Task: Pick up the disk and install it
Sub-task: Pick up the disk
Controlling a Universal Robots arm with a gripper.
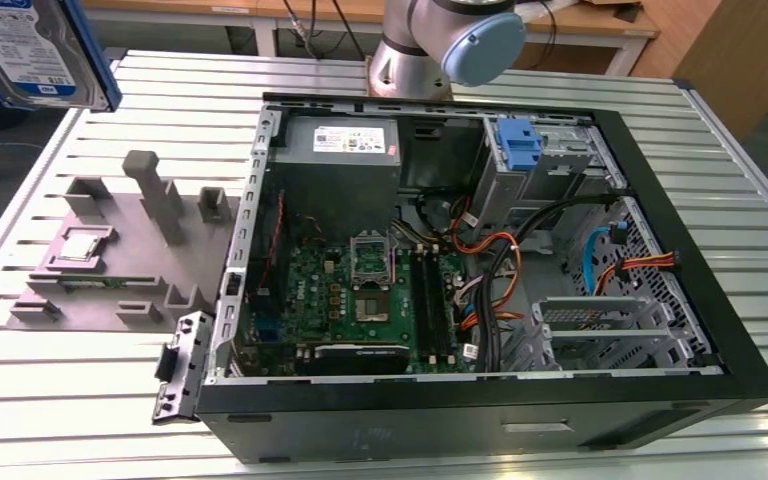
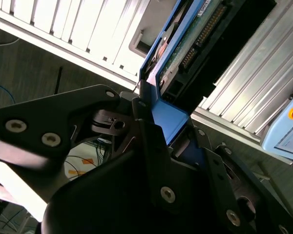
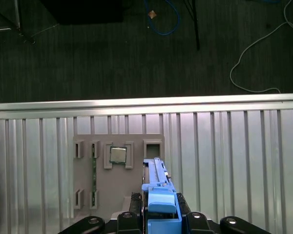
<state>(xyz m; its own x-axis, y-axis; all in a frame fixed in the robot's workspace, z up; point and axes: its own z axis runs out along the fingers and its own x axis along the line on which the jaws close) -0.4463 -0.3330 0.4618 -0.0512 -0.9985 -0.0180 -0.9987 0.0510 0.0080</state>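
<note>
Closest in, my gripper (image 3: 161,220) is clamped on the blue rail end of the disk (image 3: 157,181). I hold it edge-on, probably so its flat faces stay free to slide into a bay. Below it, well apart, the grey holder (image 3: 136,141) keeps the chip (image 3: 118,155) in its pocket on the slatted table (image 3: 234,156). Farther off, the open computer case (image 1: 744,380) sits toward the exterior view's right while the disk hangs at its upper left.
</note>
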